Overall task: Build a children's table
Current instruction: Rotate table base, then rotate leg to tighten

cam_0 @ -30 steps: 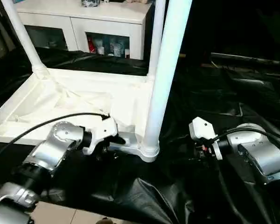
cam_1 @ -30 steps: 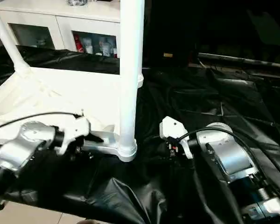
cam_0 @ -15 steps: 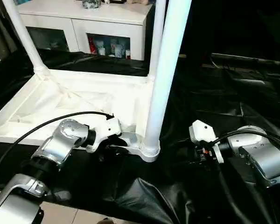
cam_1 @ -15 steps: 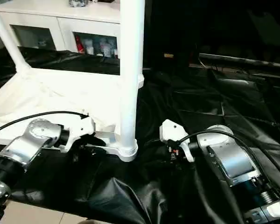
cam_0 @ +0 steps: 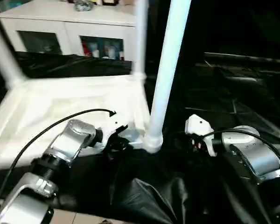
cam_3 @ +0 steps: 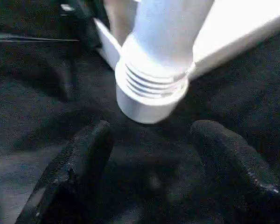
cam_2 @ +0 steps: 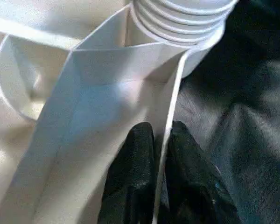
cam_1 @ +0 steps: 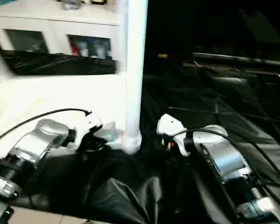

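The children's table [cam_0: 60, 112] is all white, also its round legs [cam_0: 170, 60]. Under it lies a shiny black sheet [cam_0: 186, 186]. The forearms [cam_0: 67, 144] are silver with black fingers [cam_2: 135, 177], and the cabinet [cam_0: 79, 18] behind is white

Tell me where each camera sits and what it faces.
Head stereo pair: looks forward and down over both silver forearms at the upturned children's table.
Left wrist: along the left claw, pinching the table's rim.
Right wrist: along the open right claw, facing the near leg.
All views share that leg's threaded socket.
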{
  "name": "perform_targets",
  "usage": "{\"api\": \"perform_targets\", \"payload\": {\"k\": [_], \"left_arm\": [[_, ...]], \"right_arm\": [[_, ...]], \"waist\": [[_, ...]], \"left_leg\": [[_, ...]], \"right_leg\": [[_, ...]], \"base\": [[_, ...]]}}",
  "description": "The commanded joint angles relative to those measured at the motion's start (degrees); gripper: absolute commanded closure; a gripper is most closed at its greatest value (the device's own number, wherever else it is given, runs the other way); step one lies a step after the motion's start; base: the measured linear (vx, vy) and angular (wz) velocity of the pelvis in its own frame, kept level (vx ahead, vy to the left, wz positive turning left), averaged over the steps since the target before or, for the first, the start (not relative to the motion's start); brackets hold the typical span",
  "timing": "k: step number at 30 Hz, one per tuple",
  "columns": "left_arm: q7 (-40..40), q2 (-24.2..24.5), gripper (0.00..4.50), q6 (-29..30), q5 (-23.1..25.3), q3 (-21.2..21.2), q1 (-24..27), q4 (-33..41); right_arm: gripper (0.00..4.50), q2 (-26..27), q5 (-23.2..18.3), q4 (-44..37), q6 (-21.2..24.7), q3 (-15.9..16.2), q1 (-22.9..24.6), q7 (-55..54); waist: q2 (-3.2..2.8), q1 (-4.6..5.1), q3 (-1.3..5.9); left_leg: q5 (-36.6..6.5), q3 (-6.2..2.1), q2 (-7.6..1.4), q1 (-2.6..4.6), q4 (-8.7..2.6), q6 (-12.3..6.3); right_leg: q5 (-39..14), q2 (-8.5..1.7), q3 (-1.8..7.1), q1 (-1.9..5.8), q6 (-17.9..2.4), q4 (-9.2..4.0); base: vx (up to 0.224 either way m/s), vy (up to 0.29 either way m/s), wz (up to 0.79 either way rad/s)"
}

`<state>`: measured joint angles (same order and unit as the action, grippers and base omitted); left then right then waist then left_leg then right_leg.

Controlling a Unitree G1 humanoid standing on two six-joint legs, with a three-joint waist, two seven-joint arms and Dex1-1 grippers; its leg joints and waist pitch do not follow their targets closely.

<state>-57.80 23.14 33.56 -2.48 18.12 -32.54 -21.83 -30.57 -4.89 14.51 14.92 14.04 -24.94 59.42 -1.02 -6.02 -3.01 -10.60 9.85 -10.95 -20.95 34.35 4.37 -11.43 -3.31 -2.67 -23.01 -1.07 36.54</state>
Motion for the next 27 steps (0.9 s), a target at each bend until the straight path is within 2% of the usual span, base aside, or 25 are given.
{"api": "perform_targets", "payload": {"k": [1,3,4,5,6,9,11,12,14,17,20,25,26,27], "left_arm": [[1.61,-0.56,4.34,-2.27,-0.51,-0.71,3.21,0.06],[1.23,-0.67,4.48,-4.11,-0.31,-0.40,3.86,0.96],[0.47,-0.42,4.50,-8.68,0.22,0.29,4.59,1.45],[0.31,-0.32,4.50,-9.57,0.32,0.45,4.73,1.54],[-0.20,0.01,4.50,-12.55,0.63,0.98,5.20,1.86],[0.11,-0.08,4.50,-15.44,0.44,0.54,6.06,2.89],[0.08,-0.21,4.50,-15.45,0.14,0.28,6.17,3.01],[-0.39,-0.74,4.50,-14.60,-1.35,-0.89,6.62,3.30],[-0.57,-1.36,4.50,-13.74,-2.89,-2.15,7.13,3.42],[-0.24,-2.40,4.50,-13.01,-4.69,-3.90,7.67,3.37],[-0.87,-1.49,4.50,-13.61,-3.81,-3.03,8.16,2.94],[-0.84,-0.92,4.50,-11.03,-3.55,-3.45,8.00,2.30],[-0.53,-1.11,4.21,-10.55,-3.79,-4.14,7.72,2.08],[-0.53,-1.11,4.21,-10.55,-3.79,-4.14,7.72,2.08]], "right_arm": [[1.34,0.68,0.02,0.63,0.22,-0.60,-0.94,-1.55],[1.34,0.92,0.21,1.02,-0.10,-0.54,-0.97,-1.89],[1.34,1.20,0.34,1.33,-0.57,-0.60,-0.96,-2.29],[1.34,1.31,0.31,1.40,-0.71,-0.65,-0.98,-2.39],[1.34,1.65,0.21,1.63,-1.17,-0.83,-1.05,-2.73],[1.34,3.13,-1.09,1.84,-2.66,-2.08,-1.34,-3.25],[1.34,3.44,-1.47,1.89,-2.77,-2.36,-1.38,-3.28],[1.34,4.16,-2.34,2.28,-2.66,-2.89,-1.57,-3.20],[1.34,4.47,-2.59,2.87,-2.46,-2.93,-1.75,-3.29],[1.34,4.62,-2.26,3.25,-2.91,-2.85,-1.82,-3.67],[1.34,4.65,-1.84,3.19,-3.48,-2.72,-1.71,-3.99],[1.34,4.58,-1.50,3.01,-4.08,-2.82,-1.41,-3.70],[1.34,4.52,-1.46,3.02,-4.19,-2.85,-1.38,-3.63],[1.34,4.52,-1.46,3.02,-4.19,-2.85,-1.38,-3.63]], "waist": [[0.61,-0.52,3.76],[0.54,-0.35,3.78],[0.59,-0.42,3.83],[0.44,-0.30,3.85],[0.56,-0.39,3.85],[0.39,-0.36,3.74],[0.37,-0.41,3.71],[0.58,-0.61,3.68],[0.36,-0.63,3.67],[0.39,-0.59,3.79],[0.39,-0.61,3.87],[0.32,-0.50,3.88],[0.39,-0.40,3.81],[0.35,-0.40,3.80]], "left_leg": [[-7.76,-0.85,-1.44,-0.30,-3.51,-2.59],[-7.90,-0.74,-1.45,-0.18,-3.47,-2.91],[-7.65,-0.81,-1.55,-0.22,-3.51,-3.59],[-7.69,-0.69,-1.60,-0.09,-3.53,-3.56],[-7.79,-0.73,-1.62,-0.08,-3.50,-3.84],[-8.64,-0.61,-1.68,-0.06,-3.62,-3.50],[-9.38,-0.57,-1.64,0.05,-3.65,-3.28],[-9.47,-0.55,-1.73,0.18,-3.74,-3.32],[-9.62,-0.61,-1.77,0.10,-3.85,-3.02],[-8.72,-0.63,-1.70,-0.03,-3.84,-3.00],[-7.93,-0.58,-1.64,-0.13,-3.72,-3.51],[-7.88,-0.48,-1.54,-0.14,-3.68,-3.58],[-8.18,-0.49,-1.59,-0.12,-3.74,-3.58],[-8.30,-0.51,-1.58,-0.12,-3.75,-3.57]], "right_leg": [[-11.06,-4.28,2.27,3.36,-10.71,-5.20],[-10.64,-4.18,2.27,3.28,-10.83,-5.20],[-10.30,-4.26,2.25,3.25,-10.78,-5.35],[-10.16,-4.18,2.25,3.19,-10.77,-5.20],[-10.52,-4.25,2.24,3.10,-10.63,-5.35],[-12.77,-4.34,2.32,2.99,-9.83,-5.45],[-14.83,-4.35,2.34,2.89,-9.21,-5.64],[-15.91,-4.44,2.41,2.78,-8.94,-5.70],[-16.38,-4.38,2.37,2.69,-8.75,-5.68],[-14.72,-4.35,2.35,2.81,-8.95,-5.50],[-12.92,-4.35,2.41,2.81,-9.07,-5.35],[-13.18,-4.32,2.41,2.86,-9.06,-5.37],[-13.89,-4.33,2.39,2.81,-8.94,-5.47],[-14.25,-4.37,2.39,2.82,-8.85,-5.52]], "base": [[0.000,0.000,0.00],[0.000,0.000,0.00],[0.000,0.000,0.00],[0.000,0.000,0.00],[0.000,0.000,0.00],[0.000,0.000,0.00],[0.000,0.000,0.00],[0.000,0.000,0.00],[0.000,0.000,0.00],[0.000,0.000,0.00],[0.000,0.000,0.00],[0.000,0.000,0.00],[0.000,0.000,0.00],[0.000,0.000,0.00]]}}
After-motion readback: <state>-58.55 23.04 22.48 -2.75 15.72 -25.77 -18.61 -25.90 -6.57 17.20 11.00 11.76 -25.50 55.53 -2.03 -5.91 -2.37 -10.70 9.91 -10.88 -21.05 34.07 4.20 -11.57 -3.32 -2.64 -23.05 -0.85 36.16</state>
